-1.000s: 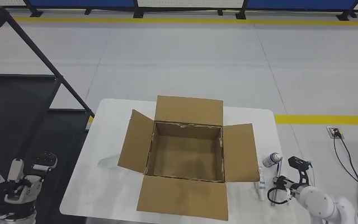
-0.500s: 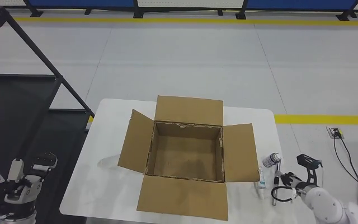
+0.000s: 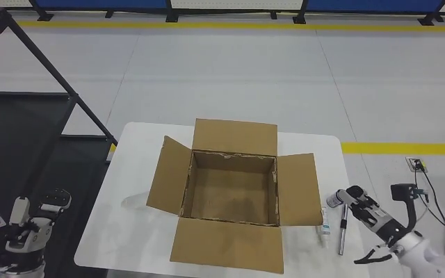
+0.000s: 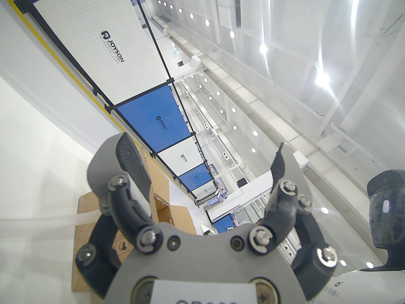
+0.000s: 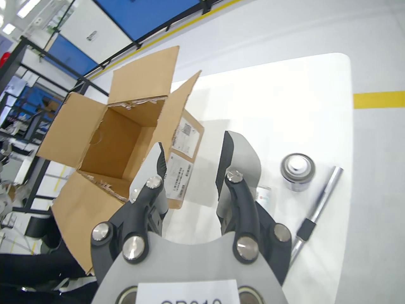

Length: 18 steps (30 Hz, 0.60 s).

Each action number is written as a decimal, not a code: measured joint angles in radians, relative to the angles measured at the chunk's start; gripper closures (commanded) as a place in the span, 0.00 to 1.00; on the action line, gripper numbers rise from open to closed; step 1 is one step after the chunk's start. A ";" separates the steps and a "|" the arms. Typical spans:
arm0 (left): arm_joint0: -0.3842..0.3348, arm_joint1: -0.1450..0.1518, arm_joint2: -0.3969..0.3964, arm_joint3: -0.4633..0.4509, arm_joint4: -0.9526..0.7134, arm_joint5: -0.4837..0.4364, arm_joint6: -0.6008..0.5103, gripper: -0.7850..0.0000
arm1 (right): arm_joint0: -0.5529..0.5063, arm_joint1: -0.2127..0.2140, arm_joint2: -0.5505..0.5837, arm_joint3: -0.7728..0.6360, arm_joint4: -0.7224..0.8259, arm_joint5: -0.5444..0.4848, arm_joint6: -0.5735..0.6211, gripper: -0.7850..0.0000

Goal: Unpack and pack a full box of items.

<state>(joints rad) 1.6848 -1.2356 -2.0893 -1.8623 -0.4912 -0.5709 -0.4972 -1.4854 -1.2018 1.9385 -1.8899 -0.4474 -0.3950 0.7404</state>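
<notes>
An open cardboard box point(image 3: 231, 197) stands mid-table with all flaps spread and a bare inside point(image 5: 117, 140). To its right lie a small metal can point(image 3: 337, 199) point(image 5: 297, 172), a small white carton point(image 3: 325, 224) point(image 5: 263, 195) and a silver rod with a black band point(image 3: 343, 233) point(image 5: 319, 204). My right gripper point(image 3: 353, 194) point(image 5: 194, 147) hangs open above these items, with nothing between its fingers. My left gripper point(image 4: 202, 147) is open and tilted up toward the ceiling. The left arm point(image 3: 28, 229) stays off the table's left edge.
The white table point(image 3: 139, 208) has free room left of the box and along its far edge. A black frame point(image 3: 76, 104) stands beside the table's left corner. The box's near flap point(image 3: 229, 244) reaches close to the front edge.
The right gripper was low over the rod a second ago; it has since risen and moved toward the far side, leaving the rod lying free on the table. The left arm has not moved.
</notes>
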 measured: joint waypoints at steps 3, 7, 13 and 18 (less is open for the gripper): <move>0.000 0.000 0.000 0.000 0.000 0.000 0.000 0.00 | 0.084 0.012 -0.037 0.069 0.040 -0.014 0.091 0.58; 0.000 0.000 0.000 0.000 0.000 0.000 0.000 0.00 | 0.176 0.025 -0.075 0.161 0.090 -0.049 0.177 0.60; 0.000 0.000 0.000 0.000 0.000 0.000 0.000 0.00 | 0.247 0.038 -0.120 0.224 0.096 -0.040 0.232 0.57; 0.000 0.000 0.000 0.000 0.000 0.000 0.000 0.00 | 0.265 0.048 -0.146 0.242 0.104 -0.046 0.251 0.58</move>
<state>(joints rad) 1.6848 -1.2356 -2.0893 -1.8623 -0.4912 -0.5709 -0.4972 -1.2199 -1.1539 1.7926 -1.6478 -0.3435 -0.4406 0.9915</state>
